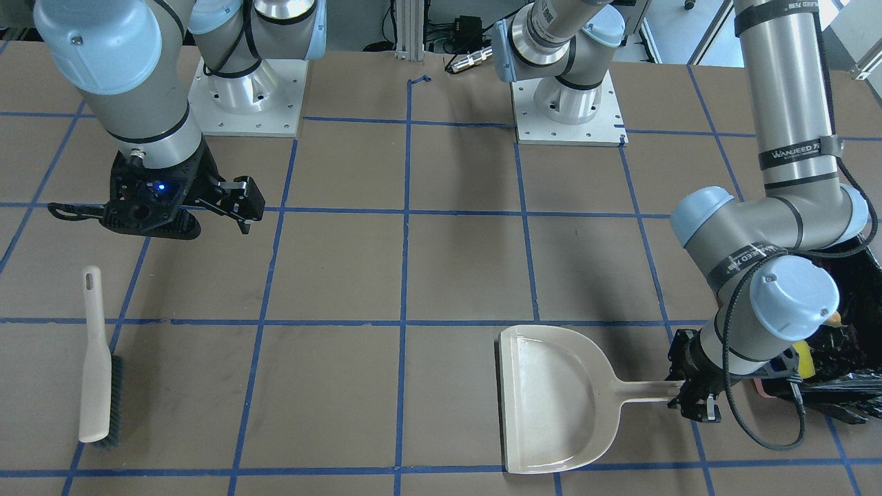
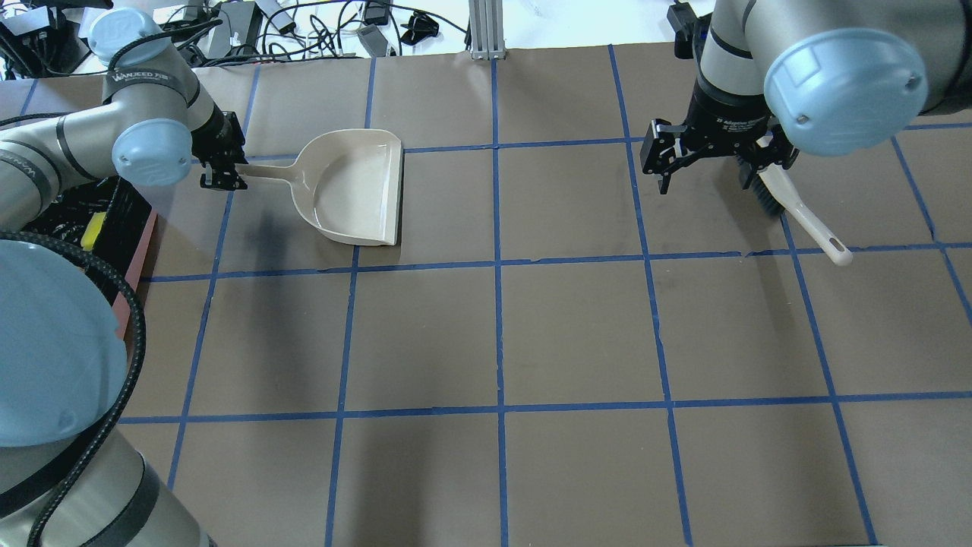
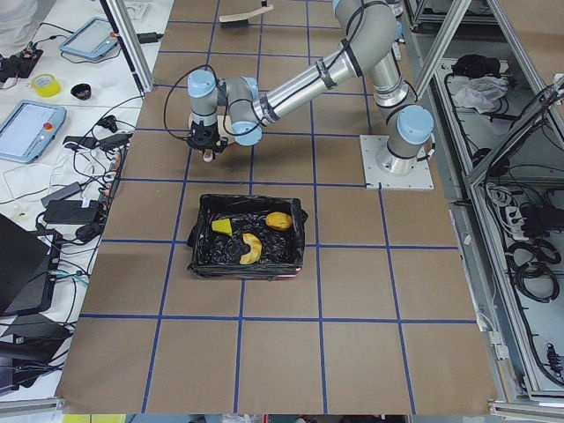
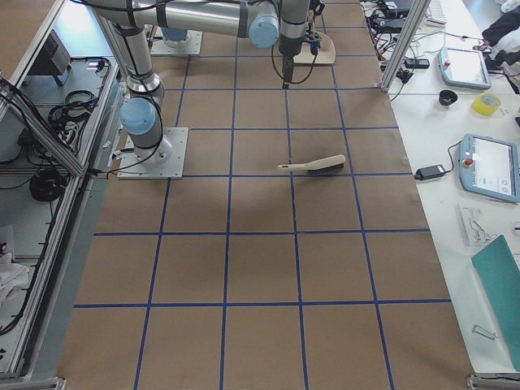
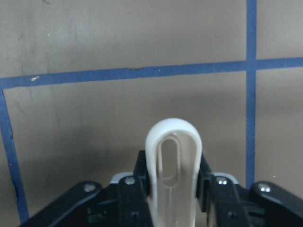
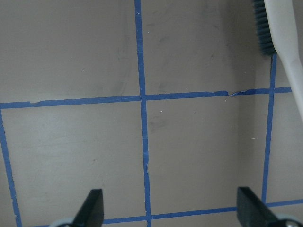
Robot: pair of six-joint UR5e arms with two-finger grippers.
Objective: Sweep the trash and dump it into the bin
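bin (image 3: 247, 270) 1 | trash (image 3: 249, 253) 3: lump (image 3: 279, 220), rind slice (image 3: 254, 245), sponge piece (image 3: 222, 226) | dustpan (image 1: 551, 393) 1 | brush (image 1: 93, 372) 1

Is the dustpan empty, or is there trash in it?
Empty: the dustpan shows a bare inside in the front and overhead views; the three trash pieces lie in the bin.

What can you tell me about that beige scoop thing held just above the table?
The dustpan is beige, glossy and plastic-looking. It has a shallow pan with a raised rim on three sides, a straight open lip, and a thin handle ending in a loop. It is held empty just above the brown table. The left claw appears closed on the tip of the handle, with one finger on each side.
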